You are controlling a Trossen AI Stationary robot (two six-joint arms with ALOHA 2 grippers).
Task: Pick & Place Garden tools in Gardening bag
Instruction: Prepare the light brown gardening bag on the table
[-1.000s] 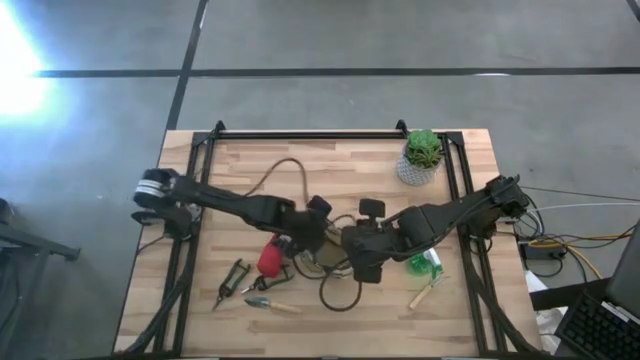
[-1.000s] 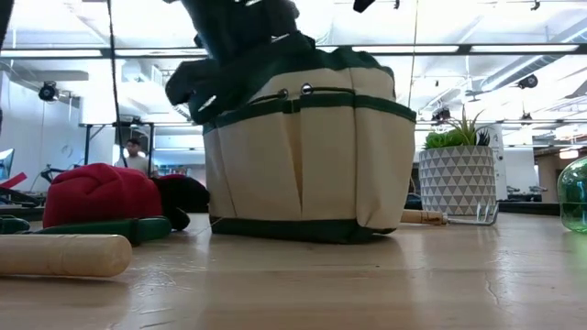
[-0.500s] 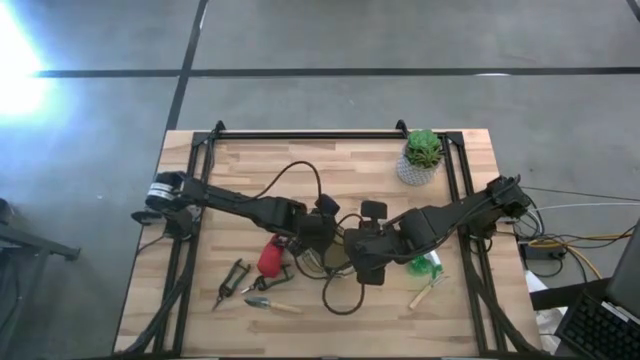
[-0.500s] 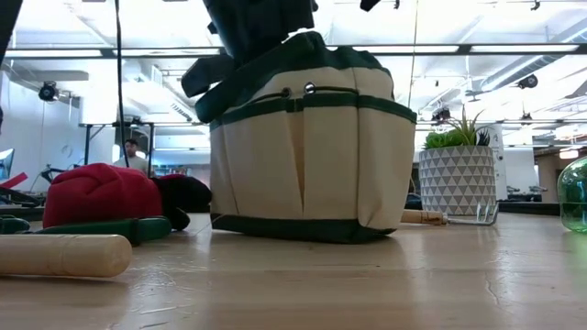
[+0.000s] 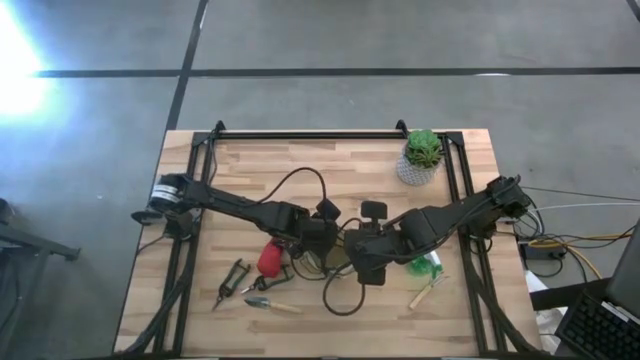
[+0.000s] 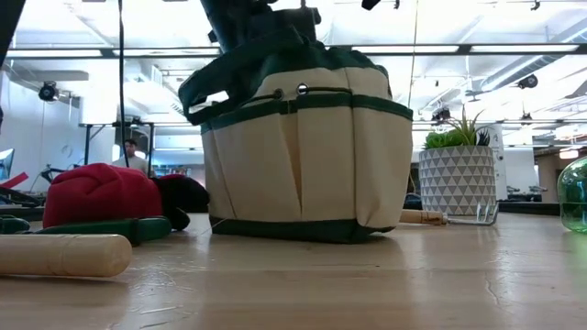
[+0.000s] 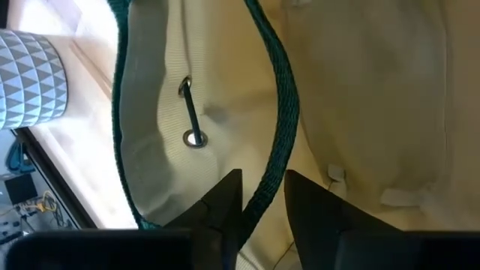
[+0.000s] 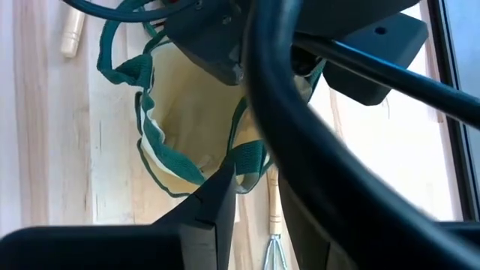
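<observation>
From the near edge of the surface (image 5: 330,150) we judge the packing barely begun: a wooden-handled tool (image 5: 272,305) lies closest to that edge, with dark pruners (image 5: 233,278) just behind it and the red-and-black piece (image 5: 270,259) a little farther in. Toward the near right corner sit the round green spray bottle (image 5: 423,265) and another wooden-handled tool (image 5: 427,291). In the low view a fork (image 6: 449,217) rests on the boards behind the bag, beside the plant pot. We see no tool inside the bag where its lining shows, so every piece appears left to do.

The gardening bag (image 6: 307,147) stands upright near the middle of the surface. Both arms meet over it. The left claw (image 7: 262,196) has its fingers drawn narrow around the green trim strap (image 7: 277,112) at the mouth, the strap running between them. The right claw (image 8: 251,187) hangs just above the bag's right rim; a green handle loop (image 8: 246,161) lies right at its fingers, but we cannot tell whether it is pinched.

What stands in the way, in our judgement, is the crowding: two wrists and their looping cables (image 5: 340,295) cover the opening, and the floppy handles droop across it. The potted plant (image 5: 421,156) near the far right corner stands well clear.
</observation>
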